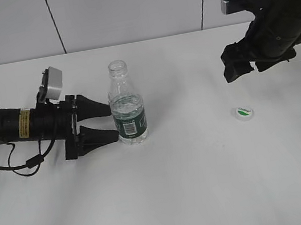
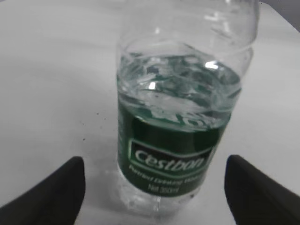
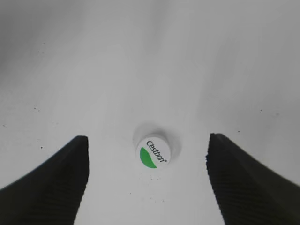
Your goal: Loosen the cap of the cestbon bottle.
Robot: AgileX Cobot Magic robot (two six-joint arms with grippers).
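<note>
The cestbon bottle (image 1: 127, 109) stands upright on the white table with its neck open and no cap on it. It fills the left wrist view (image 2: 180, 122), half full of water. My left gripper (image 1: 108, 122) is open, its fingertips just left of the bottle and not touching it (image 2: 154, 187). The cap (image 1: 244, 112) lies on the table at the right, green-and-white top up. My right gripper (image 1: 239, 66) is open and empty, raised above and behind the cap, which shows between its fingers in the right wrist view (image 3: 153, 153).
The white table (image 1: 197, 185) meets a pale panelled wall (image 1: 132, 5) at the back. Black cables (image 1: 8, 162) trail from the left arm at the left edge.
</note>
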